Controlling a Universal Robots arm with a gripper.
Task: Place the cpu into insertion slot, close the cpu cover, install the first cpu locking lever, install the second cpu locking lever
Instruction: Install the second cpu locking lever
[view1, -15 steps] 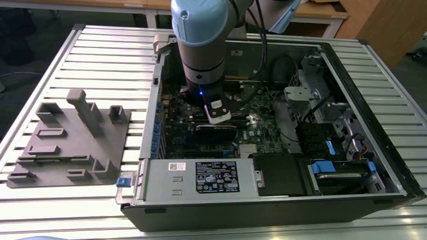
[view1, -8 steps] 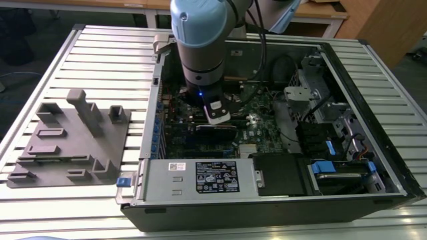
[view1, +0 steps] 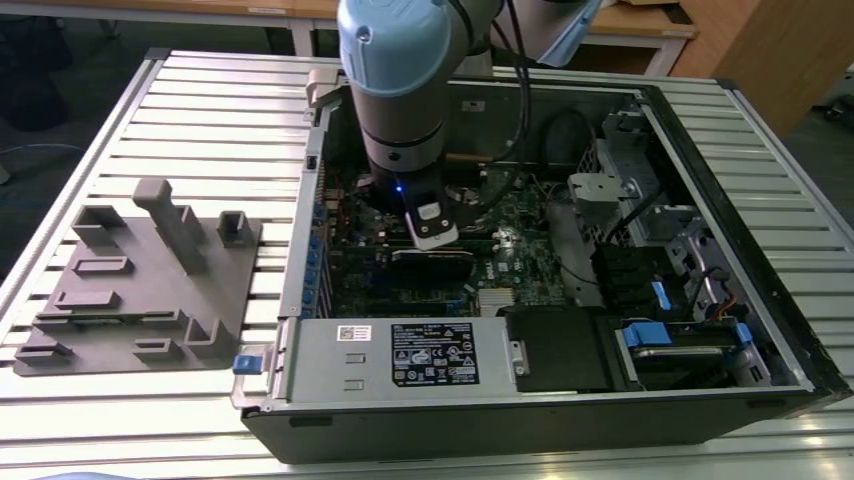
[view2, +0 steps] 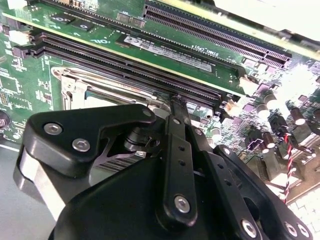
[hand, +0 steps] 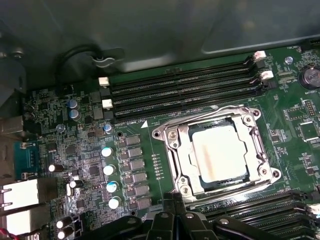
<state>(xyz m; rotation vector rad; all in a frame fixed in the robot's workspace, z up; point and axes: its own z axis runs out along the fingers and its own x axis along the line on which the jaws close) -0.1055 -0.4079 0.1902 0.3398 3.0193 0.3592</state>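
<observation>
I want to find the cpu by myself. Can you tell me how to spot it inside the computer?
Look inside the open computer case at the green circuit board. Near the long black memory slots sits a shiny metal frame, the cpu cover. The cpu is the flat, pale silver square in its middle, smooth and plain, unlike the bumpy parts around it.

Light falls from above in the exterior view: the slatted metal surface (view1: 160, 110) shines pale, nearly washed out along its near edge, while the inside of the computer case (view1: 694, 150) stays dim and shadowed under the arm (view1: 400, 90). A small blue light glows low on the arm's wrist.

In the first wrist view the cpu (hand: 220, 152) top glares almost white — the cpu cover (hand: 175, 137) also gleams — and the case wall above is dark.

In the second wrist view the hand (view2: 177, 107) looms black and soft-focused, and capacitors (view2: 300, 117) blow out white.
</observation>
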